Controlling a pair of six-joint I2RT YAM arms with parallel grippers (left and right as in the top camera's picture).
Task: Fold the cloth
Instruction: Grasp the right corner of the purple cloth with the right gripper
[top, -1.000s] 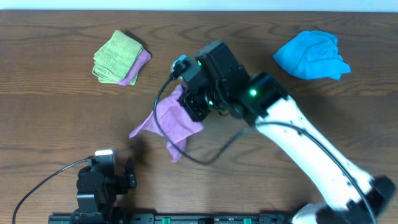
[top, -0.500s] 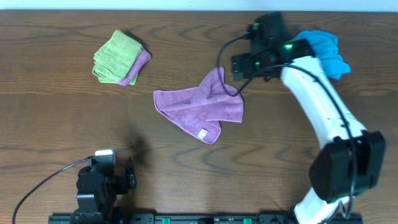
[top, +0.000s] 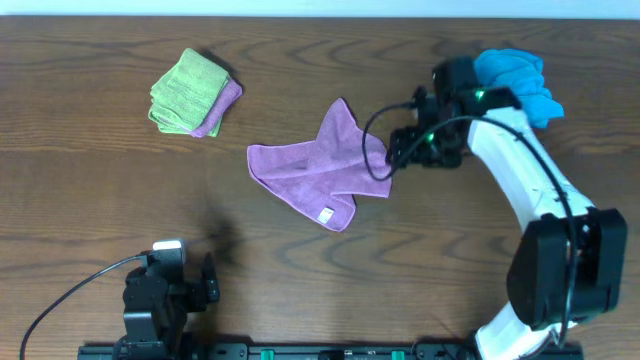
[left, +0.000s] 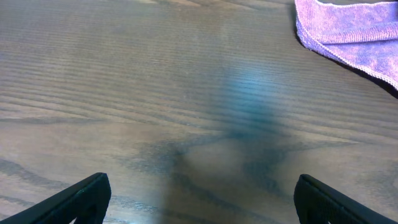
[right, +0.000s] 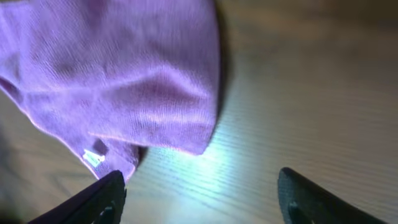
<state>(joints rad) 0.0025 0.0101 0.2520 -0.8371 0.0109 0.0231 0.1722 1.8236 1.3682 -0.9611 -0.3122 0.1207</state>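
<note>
As left pincer (left: 202, 184) and right pincer (right: 200, 177) gape, right arm (top: 512, 172) reaches for purple cloth (top: 312, 170)

A robotics lab: wood-grain table (top: 90, 200) with cabled left arm (top: 152, 303) and right arm (top: 522, 190) at its edge.
</note>
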